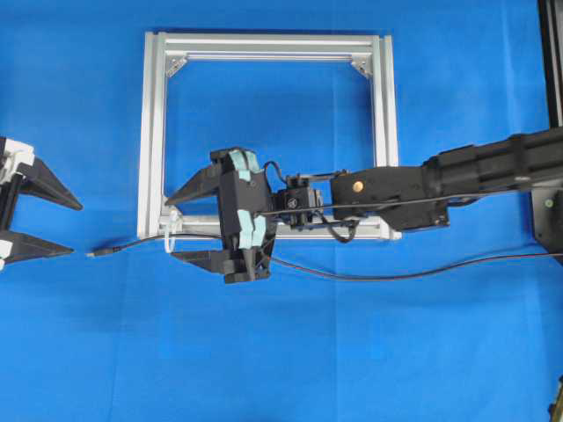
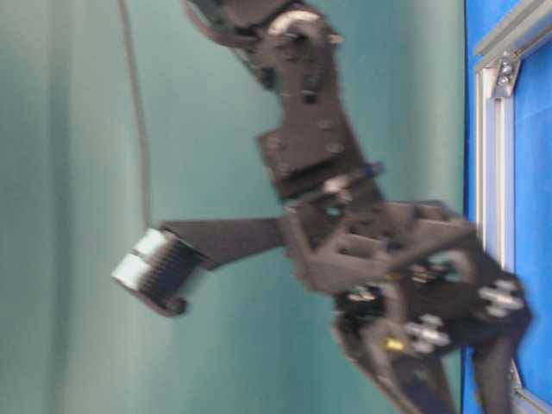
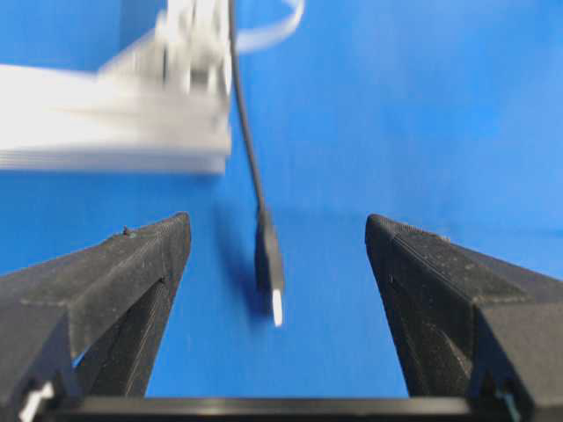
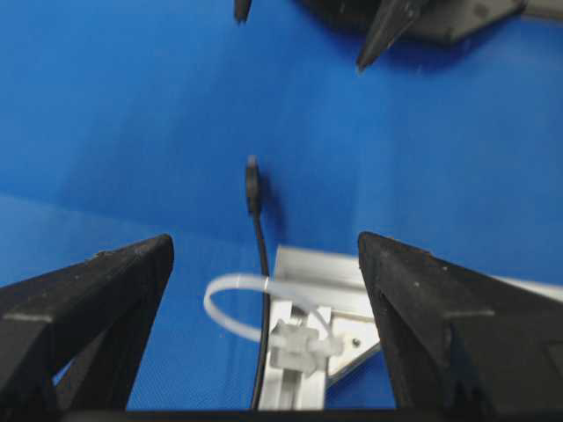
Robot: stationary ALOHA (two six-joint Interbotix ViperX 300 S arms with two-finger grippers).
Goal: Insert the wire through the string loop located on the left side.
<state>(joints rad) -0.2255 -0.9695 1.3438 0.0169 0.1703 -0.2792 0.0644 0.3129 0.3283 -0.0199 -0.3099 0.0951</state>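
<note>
Wire (image 1: 189,238) already threaded through the string loop (image 1: 172,237) at the aluminium frame's (image 1: 151,132) lower left corner, plug (image 1: 104,252) lying free on the blue surface (image 1: 281,352) just past it. Long axis running left to right overhead, tip pointing at the left pincer (image 1: 40,227). Left pincer released, jaws wide, plug lying between them in its wrist view. Right pincer (image 1: 195,224) likewise released, hovering over loop and frame corner. Probably nearer for any pull-through: the left.

Blue cloth-covered tabletop (image 1: 281,352) | bearing silver rectangular aluminium frame (image 1: 151,132), flat | thin black wire (image 1: 396,271) trailing from right edge, passing through small white string loop (image 1: 169,236) at frame's lower left corner | plug end (image 1: 101,252) resting just left.
</note>
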